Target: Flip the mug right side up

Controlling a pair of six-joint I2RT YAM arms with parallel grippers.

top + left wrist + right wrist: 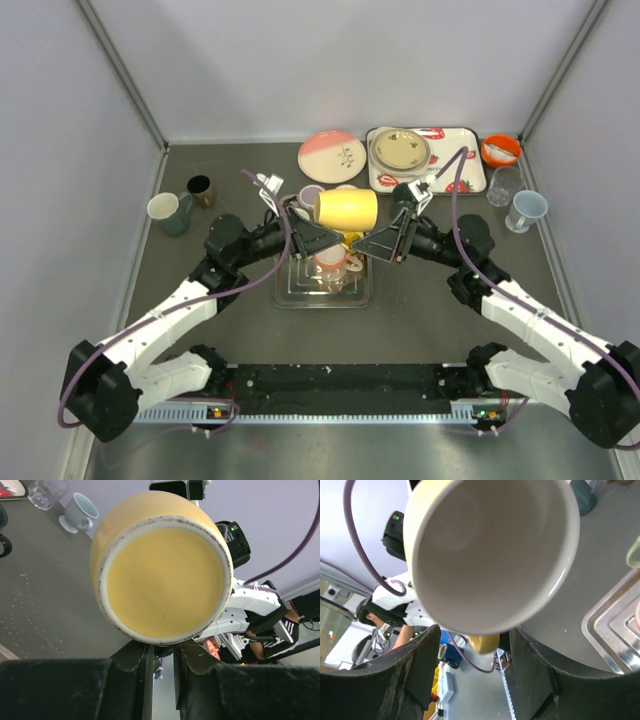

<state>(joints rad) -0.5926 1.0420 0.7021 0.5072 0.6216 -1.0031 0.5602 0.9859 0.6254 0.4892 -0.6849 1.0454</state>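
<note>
Item 1: yellow mug (348,208), lying on its side in the air above the middle of the tabletop (420,320), base toward the left arm, mouth toward the right arm, handle hanging underneath. The left wrist view shows its pale yellow base with a speckled rim; the right wrist view shows its white interior. Item 2: left claw (318,238), fingers drawn close together under the base end of the mug and grasping it by its lower part near the handle; the exact contact is hidden behind the mug body. Item 3: right claw (385,243), released, fingers spread wide at the mouth end, the handle showing between them with gaps on both sides. Item 4: clear tray (290,295) directly below, holding 1 pink mug (330,262) and other cups behind it. Item 5: back row, a pink plate (332,157), a strawberry-print tray (470,180) carrying a beige plate (400,150), and an orange bowl (500,150). Item 6: right side, 1 clear glass (503,186) and 1 pale blue cup (527,210). Item 7: left side, 1 grey-green mug (170,212) and 1 small dark cup (201,190).
</note>
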